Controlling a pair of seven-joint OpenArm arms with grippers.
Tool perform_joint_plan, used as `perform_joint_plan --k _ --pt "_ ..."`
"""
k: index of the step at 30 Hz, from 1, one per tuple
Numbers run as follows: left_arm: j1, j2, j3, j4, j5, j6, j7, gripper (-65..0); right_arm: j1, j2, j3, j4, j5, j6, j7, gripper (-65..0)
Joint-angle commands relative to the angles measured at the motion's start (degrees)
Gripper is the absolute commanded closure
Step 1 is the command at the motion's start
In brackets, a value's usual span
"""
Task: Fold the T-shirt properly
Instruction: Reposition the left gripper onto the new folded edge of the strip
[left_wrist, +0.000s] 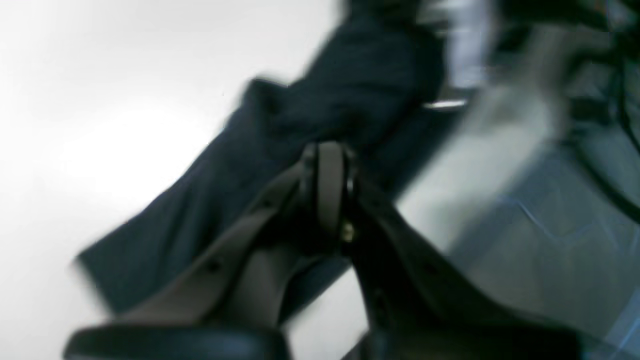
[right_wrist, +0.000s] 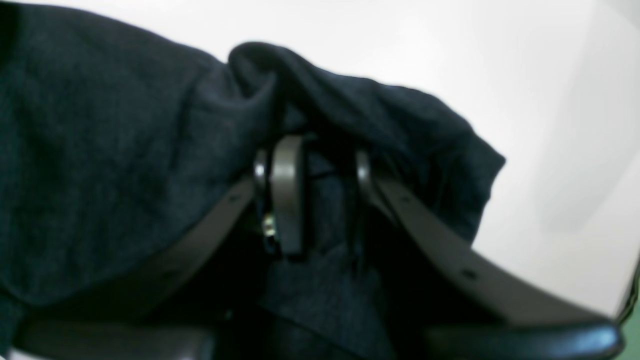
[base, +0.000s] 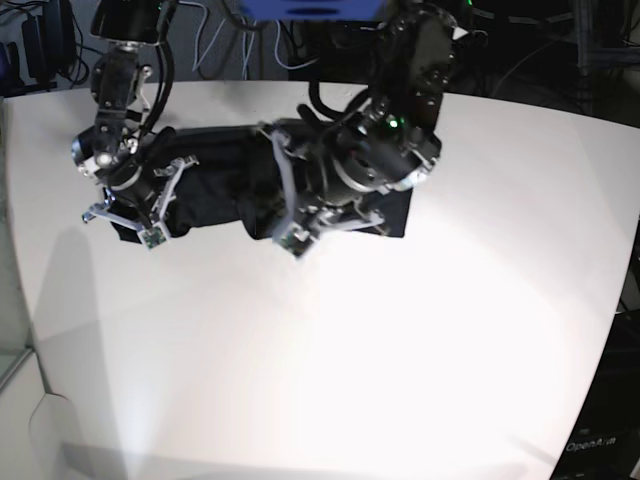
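Observation:
The black T-shirt (base: 215, 190) lies bunched in a long band across the far half of the white table (base: 400, 350). At its left end in the base view, my right gripper (base: 125, 225) hovers above the cloth. In the right wrist view the right gripper (right_wrist: 322, 165) has its fingers (right_wrist: 287, 195) a little apart, and a bunched fold of the T-shirt (right_wrist: 100, 150) lies behind the gap and the uncovered tips. My left gripper (base: 300, 238) hovers over the shirt's middle. In the blurred left wrist view the left gripper (left_wrist: 330, 155) is shut, with the T-shirt (left_wrist: 360, 85) behind it and no cloth seen between the pads.
Cables and dark equipment (base: 300, 30) stand behind the table's far edge. The table's rounded front and right edges (base: 610, 330) drop to a dark floor. In the left wrist view, a greyish floor (left_wrist: 550, 225) shows beyond the table edge.

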Motion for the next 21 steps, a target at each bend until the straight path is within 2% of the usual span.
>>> perform_joint_plan --k 1,4,10,15,21 --pt "-0.7 0.3 -0.8 0.7 0.0 1.0 -1.3 0.0 0.0 0.3 -0.1 0.2 -0.5 0.3 -1.4 -11.9" --pt "-0.9 0.1 -3.7 0.4 0.7 3.2 -1.3 0.0 0.0 0.3 -0.1 0.2 -0.5 0.3 -1.4 -11.9" --pt "-2.0 -0.4 -5.2 -2.0 0.7 3.8 -2.8 0.0 0.0 0.1 -0.1 0.2 -0.5 0.3 -1.4 -11.9" --pt "-3.9 -0.4 -4.6 -8.4 0.3 13.6 -2.9 0.0 -0.1 0.1 -0.1 0.2 -0.5 0.3 -1.4 -11.9" --pt "-4.4 -0.2 -4.5 -10.0 0.6 14.8 -2.9 0.0 -0.8 0.1 -0.1 0.5 -0.5 0.3 -1.4 -11.9"
